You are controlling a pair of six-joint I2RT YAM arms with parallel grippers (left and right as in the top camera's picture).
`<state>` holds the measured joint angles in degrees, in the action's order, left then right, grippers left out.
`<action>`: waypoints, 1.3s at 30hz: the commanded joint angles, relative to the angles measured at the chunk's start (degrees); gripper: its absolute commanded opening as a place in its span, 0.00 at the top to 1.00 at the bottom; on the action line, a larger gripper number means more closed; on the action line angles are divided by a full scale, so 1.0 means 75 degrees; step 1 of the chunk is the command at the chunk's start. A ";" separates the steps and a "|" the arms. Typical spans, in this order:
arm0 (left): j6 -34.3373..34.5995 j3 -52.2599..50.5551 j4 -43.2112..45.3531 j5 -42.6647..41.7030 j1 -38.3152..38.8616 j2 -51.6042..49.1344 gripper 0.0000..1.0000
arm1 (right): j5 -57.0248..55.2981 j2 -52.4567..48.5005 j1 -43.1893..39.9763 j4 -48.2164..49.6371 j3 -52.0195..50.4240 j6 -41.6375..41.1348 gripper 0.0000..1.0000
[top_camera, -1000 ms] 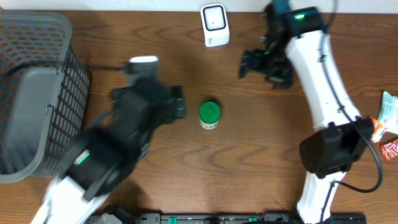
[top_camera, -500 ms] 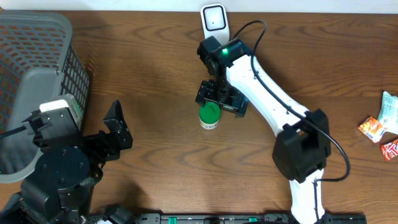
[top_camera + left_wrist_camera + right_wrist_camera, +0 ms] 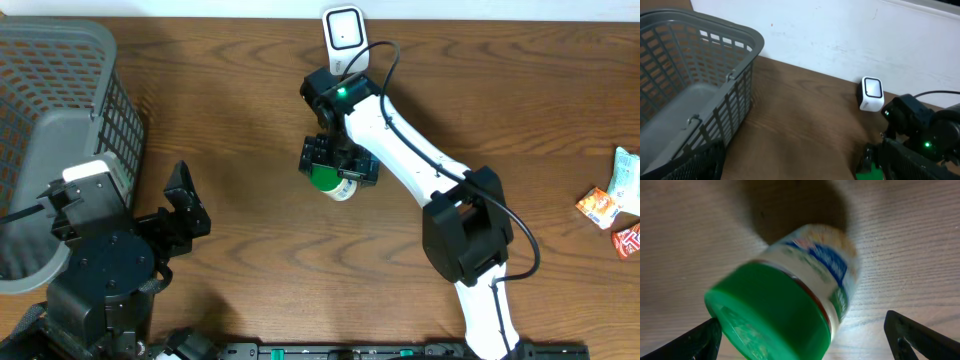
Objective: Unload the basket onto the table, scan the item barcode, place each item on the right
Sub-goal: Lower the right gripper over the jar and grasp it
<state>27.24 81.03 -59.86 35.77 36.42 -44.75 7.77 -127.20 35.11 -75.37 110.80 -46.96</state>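
Moving left since the earlier frame, the right gripper [image 3: 338, 163] now hangs over the green-lidded jar [image 3: 332, 184] at mid-tabletop [image 3: 250, 100], jaws wide either side, tilting it. Left gripper [image 3: 192, 205], also wide, sits beside the grey basket [image 3: 100, 50]. White scanner [image 3: 345, 38] stands beyond the jar.

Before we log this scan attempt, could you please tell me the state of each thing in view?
Jar: lid on, tilted on the table, not gripped.
Right gripper: open, fingers either side of the jar, touching and tilting it.
Left gripper: open, holding nothing, near the basket.
Basket: upright.
Scanner: standing at the table's far edge; on or off cannot be told.
Snack packets: lying at the right edge.
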 commanded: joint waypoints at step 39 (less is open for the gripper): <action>0.0125 -0.0050 -0.0414 0.0781 -0.0026 -0.0020 0.02 | 0.0376 0.0466 -0.1212 -0.0597 -0.0052 0.0729 0.01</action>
<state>27.24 81.03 -62.83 39.88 36.42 -44.75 10.70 -126.06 26.37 -79.42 110.78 -42.87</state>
